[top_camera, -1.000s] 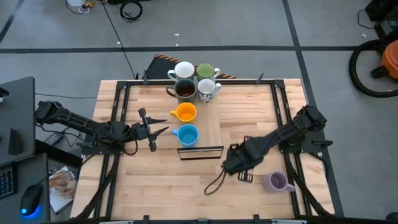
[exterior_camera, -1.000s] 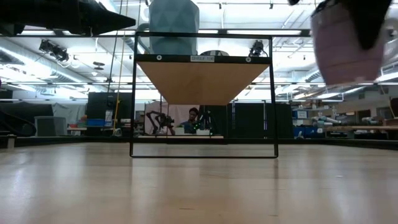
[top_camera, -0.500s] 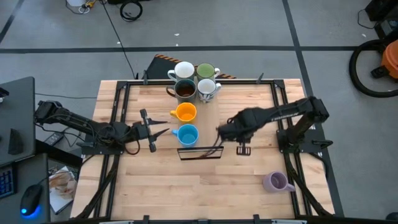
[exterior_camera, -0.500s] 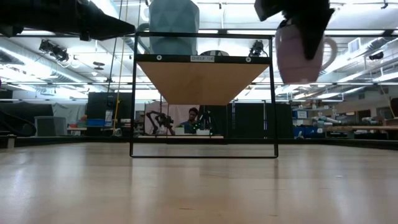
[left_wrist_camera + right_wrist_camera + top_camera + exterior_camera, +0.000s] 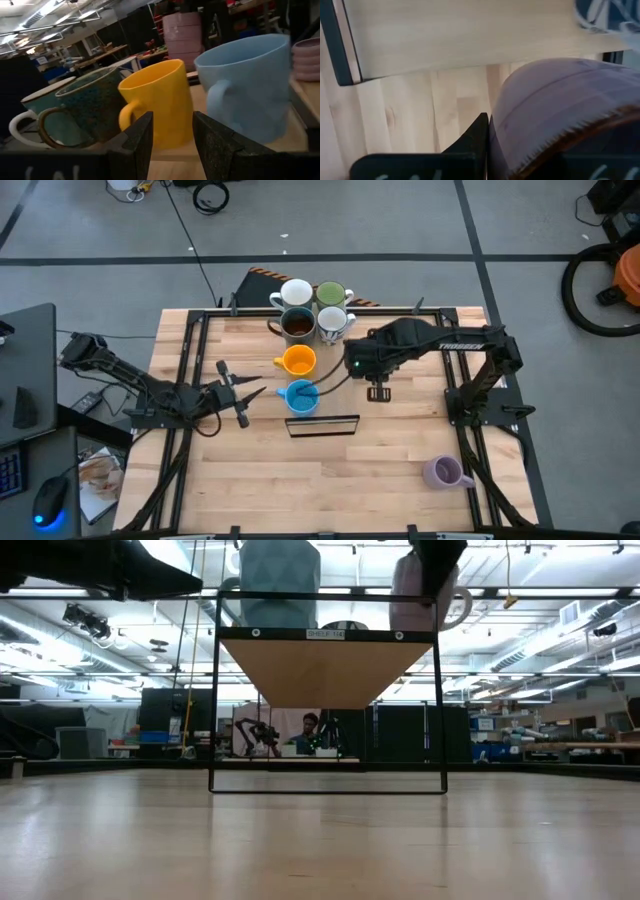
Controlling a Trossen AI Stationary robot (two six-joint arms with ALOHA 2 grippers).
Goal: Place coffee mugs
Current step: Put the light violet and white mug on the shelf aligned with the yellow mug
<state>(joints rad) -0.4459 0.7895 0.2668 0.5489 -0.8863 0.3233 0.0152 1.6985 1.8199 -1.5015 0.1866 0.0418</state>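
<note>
Six mugs stand on a raised wooden shelf (image 5: 340, 380) at the table's far middle: white (image 5: 295, 292), green (image 5: 332, 293), dark brown (image 5: 297, 324), white patterned (image 5: 333, 325), orange (image 5: 298, 361) and blue (image 5: 302, 396). A light purple mug (image 5: 441, 472) stands on the table's near right. My right gripper (image 5: 354, 363) is shut on a second light purple mug (image 5: 425, 590), just right of the orange mug at the shelf's right edge; the arm hides that mug from above. My left gripper (image 5: 238, 392) hovers open, left of the blue mug. My right gripper holds the light purple mug (image 5: 560, 110) at its upper wall near the rim, coming from above. One finger (image 5: 477, 137) lies against the outside of the wall; the mug hides the other. The mug hangs upright and lifted clear, its handle (image 5: 462, 605) pointing away from the shelf's middle.
The shelf's black frame (image 5: 325, 790) stands on the tabletop, with open table in front of it. Black rails (image 5: 190, 360) run along the table's left and right sides. The shelf's right half beside the orange and blue mugs shows bare wood.
My right gripper has carried the light purple mug from the table's near right up and toward the far left, reaching the shelf's right edge beside the orange mug. The mug stayed upright in the hold. My left gripper shifted only slightly.
</note>
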